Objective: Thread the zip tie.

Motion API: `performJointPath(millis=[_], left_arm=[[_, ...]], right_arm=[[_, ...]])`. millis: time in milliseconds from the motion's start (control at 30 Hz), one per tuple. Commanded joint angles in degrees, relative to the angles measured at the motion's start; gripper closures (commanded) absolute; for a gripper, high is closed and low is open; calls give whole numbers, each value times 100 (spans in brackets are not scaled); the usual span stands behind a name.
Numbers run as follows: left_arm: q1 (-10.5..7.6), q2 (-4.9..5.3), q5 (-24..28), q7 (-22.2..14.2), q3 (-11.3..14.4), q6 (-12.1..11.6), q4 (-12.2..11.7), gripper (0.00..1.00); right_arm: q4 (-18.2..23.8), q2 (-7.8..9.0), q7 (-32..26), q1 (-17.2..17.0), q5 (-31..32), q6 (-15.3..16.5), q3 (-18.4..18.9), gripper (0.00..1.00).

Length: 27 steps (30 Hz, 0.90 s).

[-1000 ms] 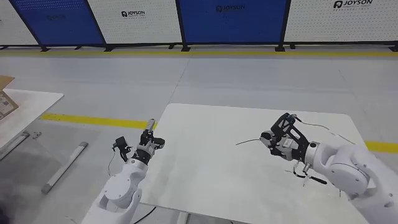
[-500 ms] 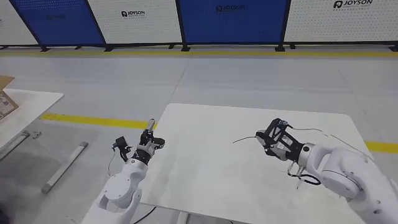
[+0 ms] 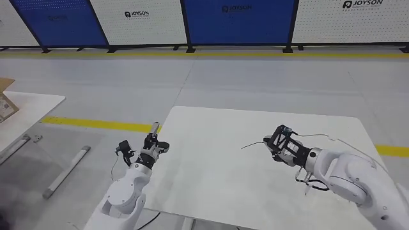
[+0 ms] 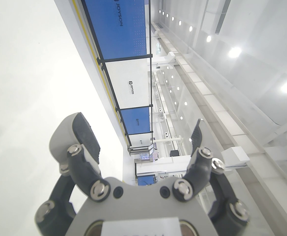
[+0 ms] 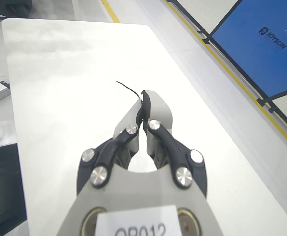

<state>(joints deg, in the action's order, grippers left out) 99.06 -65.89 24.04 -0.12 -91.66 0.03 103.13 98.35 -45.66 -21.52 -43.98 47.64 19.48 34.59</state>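
Right end effector clenched on zip tie. The thin black tail juts ahead of the tips, long axis roughly in line with the fingers, above white worktop. Left end effector released. Beyond: pegboard panels, yellow floor line.

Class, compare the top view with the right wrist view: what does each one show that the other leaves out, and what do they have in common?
Top view alone: the whole left gripper at the left edge of the white table, well apart from the right arm, and a longer stretch of the zip tie sticking out past the right gripper.
Right wrist view alone: the pads pressed together on the tie, with a short curved tip free beyond them.
Both: the table and the right gripper shut on the zip tie above it.
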Motion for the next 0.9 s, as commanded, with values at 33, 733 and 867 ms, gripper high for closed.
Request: performJointPath(millis=[33,733,867], left_arm=[[-21,40,-56,-721,-20,289,77,0],[7,232,-182,-3425,-30,1531,600,0],[-115,212,182,-3340,31,1810,376,0]], right_arm=[[0,0,0,0,0,0,0,100],[0,0,0,0,0,0,0,100],[0,0,0,0,0,0,0,100]])
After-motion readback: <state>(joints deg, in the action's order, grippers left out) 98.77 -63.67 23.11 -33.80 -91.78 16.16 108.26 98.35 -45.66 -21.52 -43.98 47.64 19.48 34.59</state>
